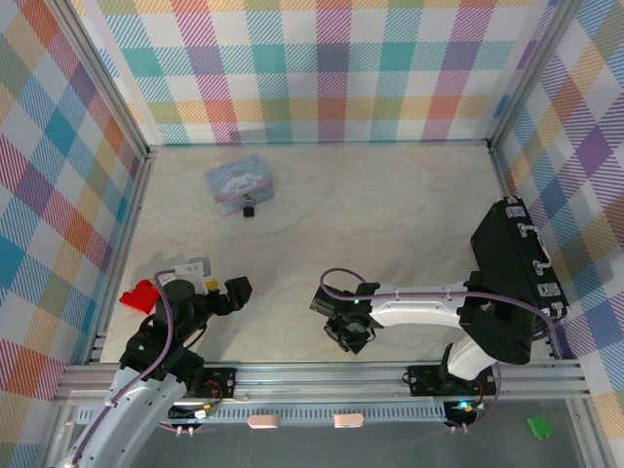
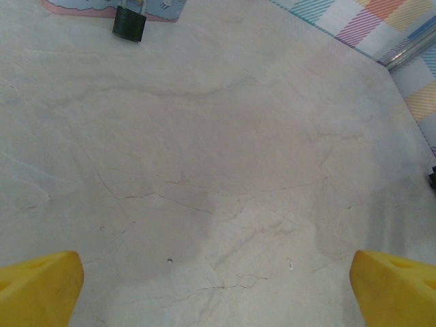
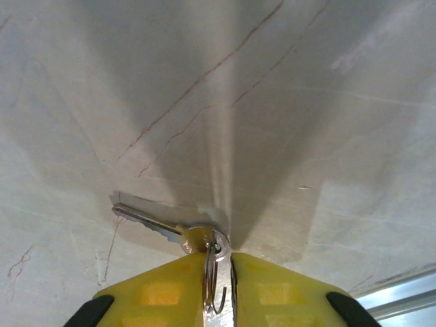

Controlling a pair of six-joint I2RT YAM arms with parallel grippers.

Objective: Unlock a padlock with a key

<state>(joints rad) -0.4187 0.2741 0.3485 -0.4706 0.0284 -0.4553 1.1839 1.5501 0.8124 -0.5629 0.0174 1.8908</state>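
Observation:
The small dark padlock [image 1: 250, 209] with its silvery shackle lies at the back left of the table, against the near edge of a pale-blue tin [image 1: 240, 182]. In the left wrist view the padlock [image 2: 129, 24] is far ahead at the top edge. My left gripper [image 1: 226, 290] hovers at the front left, its yellow fingertips [image 2: 41, 286] wide apart with bare table between them. Low over the front centre of the table, my right gripper [image 1: 349, 334] has its yellow fingers [image 3: 163, 293] pressed together on the head and ring of the silvery key [image 3: 146, 221]. The key's blade sticks out to the left, flat on the table.
A red object [image 1: 139, 295] and a small white piece [image 1: 200, 266] lie beside the left arm. A black case [image 1: 512, 253] stands at the right wall. Plaid walls and aluminium posts [image 1: 115, 97] close in the marble table [image 1: 390, 214]. Open room lies between the arms and the tin.

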